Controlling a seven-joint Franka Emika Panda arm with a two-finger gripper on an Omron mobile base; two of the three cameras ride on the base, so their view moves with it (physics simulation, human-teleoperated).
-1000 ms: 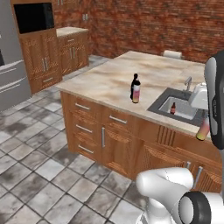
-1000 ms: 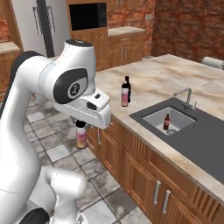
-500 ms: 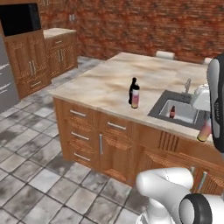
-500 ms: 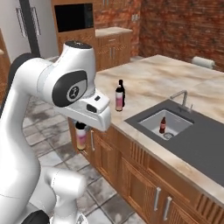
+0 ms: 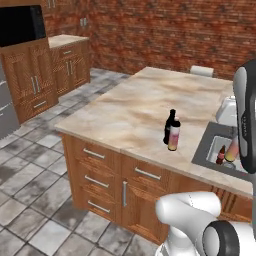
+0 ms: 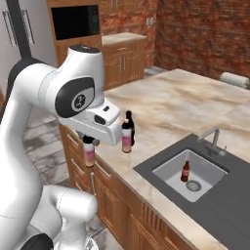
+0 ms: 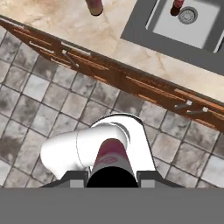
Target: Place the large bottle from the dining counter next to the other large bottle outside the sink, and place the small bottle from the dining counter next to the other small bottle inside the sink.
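Right base view: hand (image 6: 89, 142) clamps glossy large bottle (image 6: 89, 155)

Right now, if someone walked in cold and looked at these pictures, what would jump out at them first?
Probably the big white arm, its gripper shut on a large pink-to-orange bottle with a dark cap, hanging over the tiled floor short of the beige marbled stone counter. Next, a tall pink-orange bottle beside a slim black bottle on that counter. Then the tiny brown bottle standing alone in the grey recessed sink.
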